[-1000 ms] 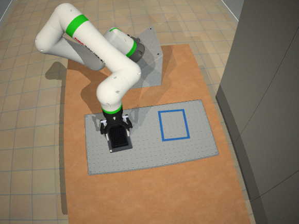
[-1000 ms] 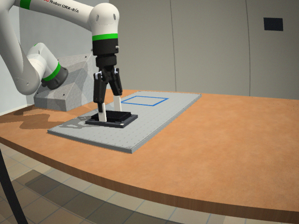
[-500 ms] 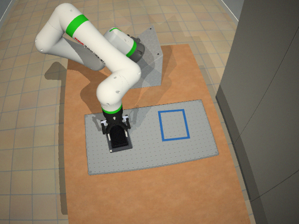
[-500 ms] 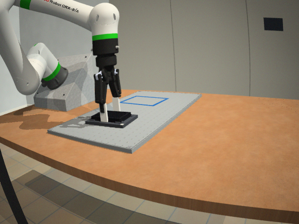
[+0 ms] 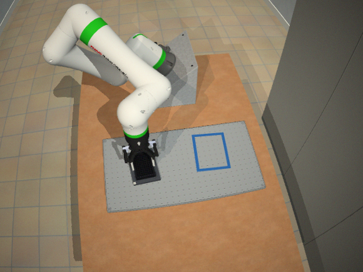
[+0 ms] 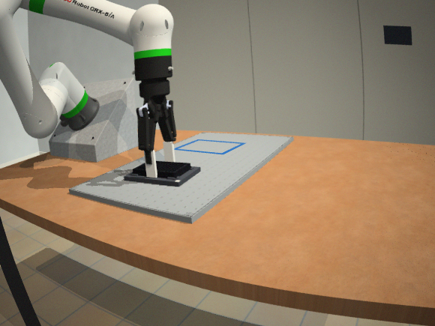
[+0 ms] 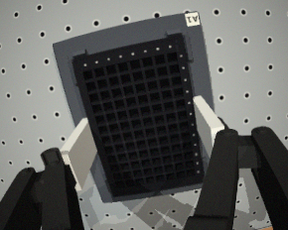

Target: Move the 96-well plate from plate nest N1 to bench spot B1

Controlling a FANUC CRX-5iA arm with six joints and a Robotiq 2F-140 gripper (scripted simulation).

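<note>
Clamping the 96-well plate [image 7: 138,120] across its 2 long sides, presumably for a level lift, the gripper [image 7: 144,139] holds it seated in plate nest N1 [image 7: 65,58], well apart from the taped outline [image 5: 211,151], though contact under the pads [image 7: 207,123] stays hidden.

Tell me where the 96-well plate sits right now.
The 96-well plate sits in the plate nest at the left of the perforated deck in the top view, clamped on its long sides by the pincer, left of the blue outline.
</note>
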